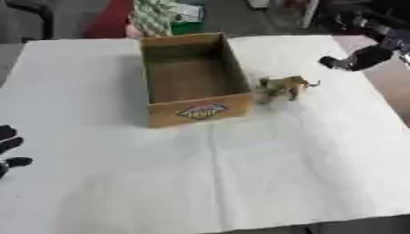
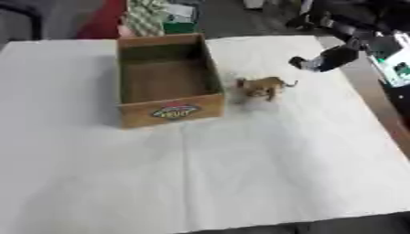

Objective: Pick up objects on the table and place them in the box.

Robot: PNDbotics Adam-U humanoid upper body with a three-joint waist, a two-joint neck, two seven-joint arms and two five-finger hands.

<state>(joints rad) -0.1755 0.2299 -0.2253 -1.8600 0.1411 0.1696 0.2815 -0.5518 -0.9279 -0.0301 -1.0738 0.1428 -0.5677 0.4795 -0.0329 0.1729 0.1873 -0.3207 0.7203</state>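
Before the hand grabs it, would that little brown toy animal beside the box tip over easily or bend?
The toy animal stands on thin legs, so a sideways nudge would probably topple it. Its shape looks moulded and holds itself up, so likely stiff rather than floppy. It is small beside the box, so probably light.

Small tan toy animal (image 1: 284, 86) stands just beside open cardboard box (image 1: 202, 111).

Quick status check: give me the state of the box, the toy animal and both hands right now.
Cardboard box: upright, top open, nothing visible inside.
Toy animal: standing on the table, just right of the box, not held.
Right hand: above the table beyond the toy, holding nothing.
Left hand: idle at the left edge, fingers relaxed.
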